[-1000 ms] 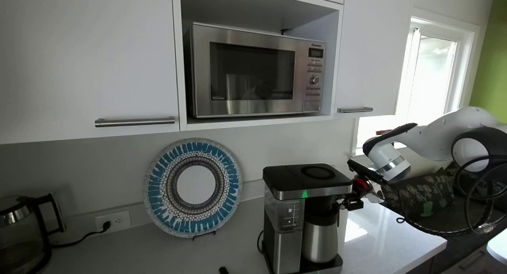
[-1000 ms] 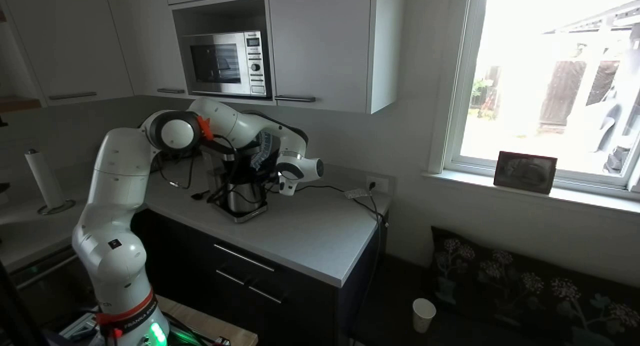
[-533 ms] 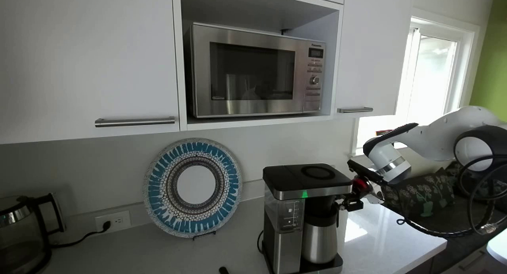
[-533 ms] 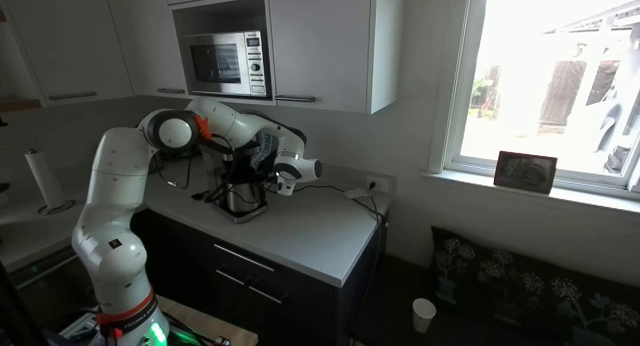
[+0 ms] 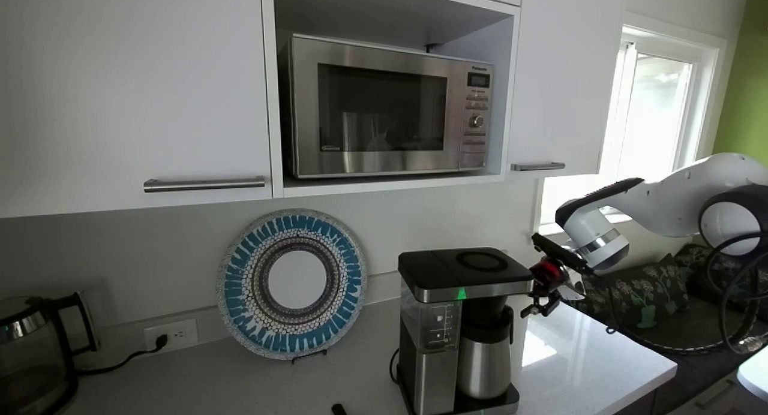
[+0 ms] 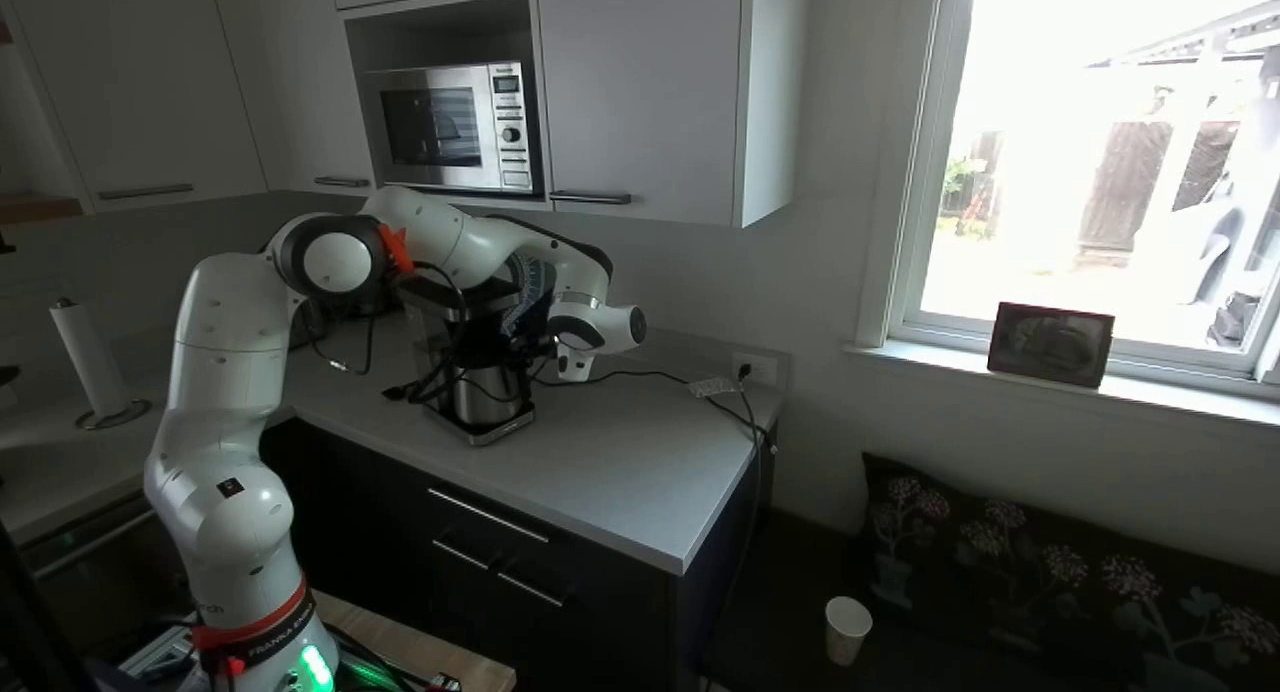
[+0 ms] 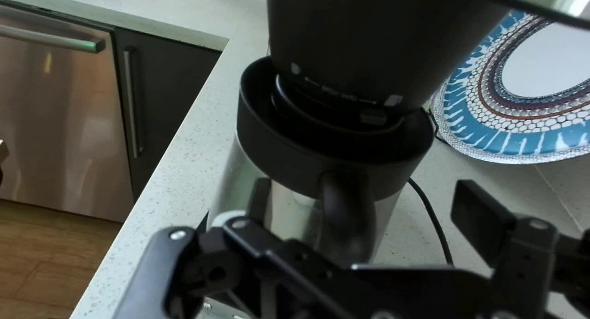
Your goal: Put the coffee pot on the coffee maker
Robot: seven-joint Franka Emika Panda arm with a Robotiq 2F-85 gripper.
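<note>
Hand spread, holding nothing, looks just clear of handle. Coffee pot upright in coffee maker, seemingly seated on base plate. You should back straight out, fingers wide, no twist, so nothing hooks handle.

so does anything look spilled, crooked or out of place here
Only the white cup, perhaps: it stands on the dark bench near the flowered cushion, an odd spot for a cup. No spill shows, and the coffee pot looks upright in the coffee maker.
</note>
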